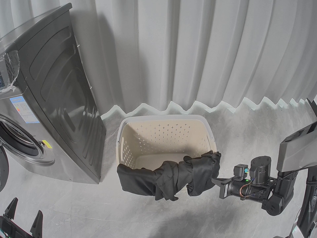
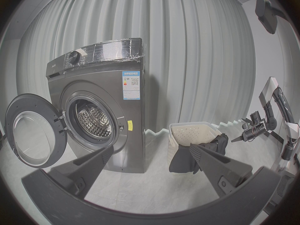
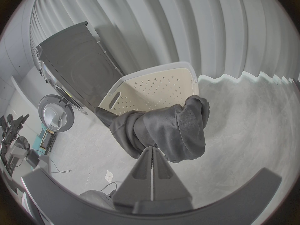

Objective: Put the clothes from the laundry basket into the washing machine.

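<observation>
Pick-up step: garment (image 1: 171, 179) draped over laundry basket (image 1: 165, 117) front rim; right gripper (image 1: 215, 181) touching it, jaws closed; left gripper (image 1: 26, 207) jaws open. Next: secure hold, lift.

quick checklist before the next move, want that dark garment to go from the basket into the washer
1. Washer door open: ok, swung wide, drum exposed.
2. Dark garment reachable: ok, draped over the front rim of the laundry basket.
3. Right pincer holding cloth: cannot tell; it is shut, with its tip at the garment's edge.
4. Left pincer free: ok, open and empty.
5. Other clothes in the basket: cannot tell; the garment hides part of its floor.
</observation>
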You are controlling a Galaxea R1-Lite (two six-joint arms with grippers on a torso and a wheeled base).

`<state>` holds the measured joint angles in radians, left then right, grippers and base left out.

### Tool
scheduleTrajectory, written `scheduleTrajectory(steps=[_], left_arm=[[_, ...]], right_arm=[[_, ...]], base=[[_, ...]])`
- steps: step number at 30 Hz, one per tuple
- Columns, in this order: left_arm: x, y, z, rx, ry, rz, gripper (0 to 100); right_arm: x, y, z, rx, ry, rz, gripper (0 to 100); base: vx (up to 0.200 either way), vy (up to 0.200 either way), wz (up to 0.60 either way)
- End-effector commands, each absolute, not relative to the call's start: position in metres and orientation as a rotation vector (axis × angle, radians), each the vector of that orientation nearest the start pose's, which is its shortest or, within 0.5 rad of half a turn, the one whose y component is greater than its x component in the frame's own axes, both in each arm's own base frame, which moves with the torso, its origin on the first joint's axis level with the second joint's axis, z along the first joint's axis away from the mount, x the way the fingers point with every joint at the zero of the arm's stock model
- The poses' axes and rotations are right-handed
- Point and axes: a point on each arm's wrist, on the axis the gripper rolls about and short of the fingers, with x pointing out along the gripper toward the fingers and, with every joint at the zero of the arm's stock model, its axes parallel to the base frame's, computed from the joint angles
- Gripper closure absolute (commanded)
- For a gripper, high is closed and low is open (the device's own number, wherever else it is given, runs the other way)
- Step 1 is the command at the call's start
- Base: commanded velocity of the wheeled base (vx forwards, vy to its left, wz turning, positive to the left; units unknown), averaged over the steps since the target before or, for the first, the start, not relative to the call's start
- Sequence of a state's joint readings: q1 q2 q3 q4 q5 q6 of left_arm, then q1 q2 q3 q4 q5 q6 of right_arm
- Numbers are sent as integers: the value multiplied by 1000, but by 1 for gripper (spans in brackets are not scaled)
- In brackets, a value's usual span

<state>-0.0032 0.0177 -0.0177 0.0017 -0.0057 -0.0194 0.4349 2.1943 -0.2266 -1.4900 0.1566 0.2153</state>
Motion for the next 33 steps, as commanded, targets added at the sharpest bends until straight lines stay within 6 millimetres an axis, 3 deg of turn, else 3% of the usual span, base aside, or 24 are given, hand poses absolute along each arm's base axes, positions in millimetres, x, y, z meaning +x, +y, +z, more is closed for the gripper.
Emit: scheduleTrajectory(steps=[1, 10, 11, 18, 26, 33], left_arm=[[-23, 0, 75, -20, 2, -9, 0], [-23, 0, 75, -20, 2, -9, 0], [-23, 0, 76, -20, 0, -9, 0], [-23, 0, 76, -15, 0, -8, 0], [-23, 0, 75, -14, 2, -8, 0], [-23, 0, 76, -14, 0, -8, 0]], right_arm=[[231, 115, 24, 143, 494, 550, 100], [232, 116, 13, 136, 529, 537, 100], [235, 116, 10, 135, 537, 532, 0], [239, 116, -1, 124, 560, 495, 0], [273, 127, -21, 133, 529, 479, 0], [287, 129, -30, 140, 513, 469, 0]], base=[[0, 0, 0], [0, 0, 0], [0, 0, 0], [0, 0, 0], [0, 0, 0], [0, 0, 0]])
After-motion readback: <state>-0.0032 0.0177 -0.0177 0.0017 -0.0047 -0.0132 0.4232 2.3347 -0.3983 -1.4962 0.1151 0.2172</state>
